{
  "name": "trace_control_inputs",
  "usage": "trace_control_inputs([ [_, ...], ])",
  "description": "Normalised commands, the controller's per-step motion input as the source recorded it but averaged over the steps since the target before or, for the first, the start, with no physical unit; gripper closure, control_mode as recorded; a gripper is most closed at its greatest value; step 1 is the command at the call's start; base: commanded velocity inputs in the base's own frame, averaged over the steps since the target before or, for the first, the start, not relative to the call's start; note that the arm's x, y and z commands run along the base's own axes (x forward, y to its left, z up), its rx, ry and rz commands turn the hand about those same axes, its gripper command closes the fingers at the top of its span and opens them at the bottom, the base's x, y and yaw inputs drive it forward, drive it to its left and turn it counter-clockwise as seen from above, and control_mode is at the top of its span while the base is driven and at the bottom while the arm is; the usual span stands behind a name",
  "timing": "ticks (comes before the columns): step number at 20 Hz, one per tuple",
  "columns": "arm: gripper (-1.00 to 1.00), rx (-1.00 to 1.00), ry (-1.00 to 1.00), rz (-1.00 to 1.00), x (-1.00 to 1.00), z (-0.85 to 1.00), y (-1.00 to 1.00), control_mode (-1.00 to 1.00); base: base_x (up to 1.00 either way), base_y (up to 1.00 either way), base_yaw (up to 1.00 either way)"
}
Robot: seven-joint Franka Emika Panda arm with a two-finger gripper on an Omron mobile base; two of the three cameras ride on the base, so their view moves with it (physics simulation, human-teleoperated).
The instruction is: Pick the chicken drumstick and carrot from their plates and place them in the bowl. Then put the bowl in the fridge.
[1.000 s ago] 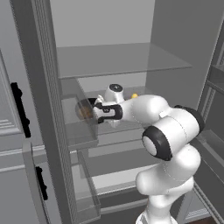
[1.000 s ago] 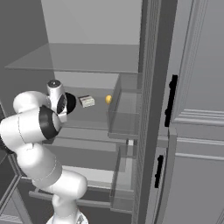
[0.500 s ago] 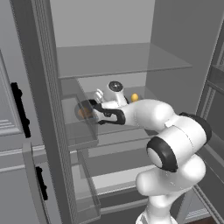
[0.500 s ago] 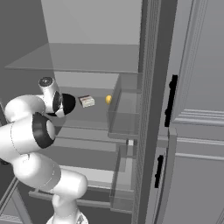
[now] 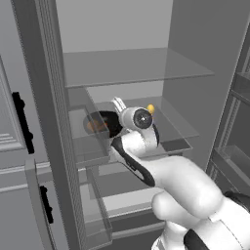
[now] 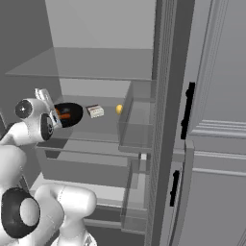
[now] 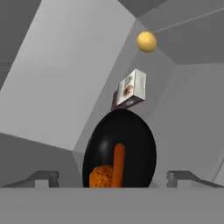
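On fridge shelf [image 6: 96,126], bowl [image 7: 120,148] bottom cut off, drumstick [image 7: 101,177] partly hidden

A small white carton with a printed label [image 7: 131,89] lies on the clear glass shelf [image 5: 178,128]. Farther right on that shelf sits a small round yellow-orange fruit [image 7: 146,41]. The two are apart, not touching.

Glossy white rounded arm [image 5: 176,180], dark joints
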Motion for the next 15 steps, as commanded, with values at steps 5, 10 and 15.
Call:
trace_control_inputs([
  [5, -1.00, 0.01, -0.27, -0.12, -1.00, 1.00, -0.32, -1.00, 0.00, 0.00, 0.00],
  [10, -1.00, 0.10, -0.03, -0.17, -1.00, 1.00, -0.37, -1.00, 0.00, 0.00, 0.00],
  [15, -1.00, 0.22, 0.00, -0.21, -1.00, 0.94, -0.63, -1.00, 0.00, 0.00, 0.00],
])
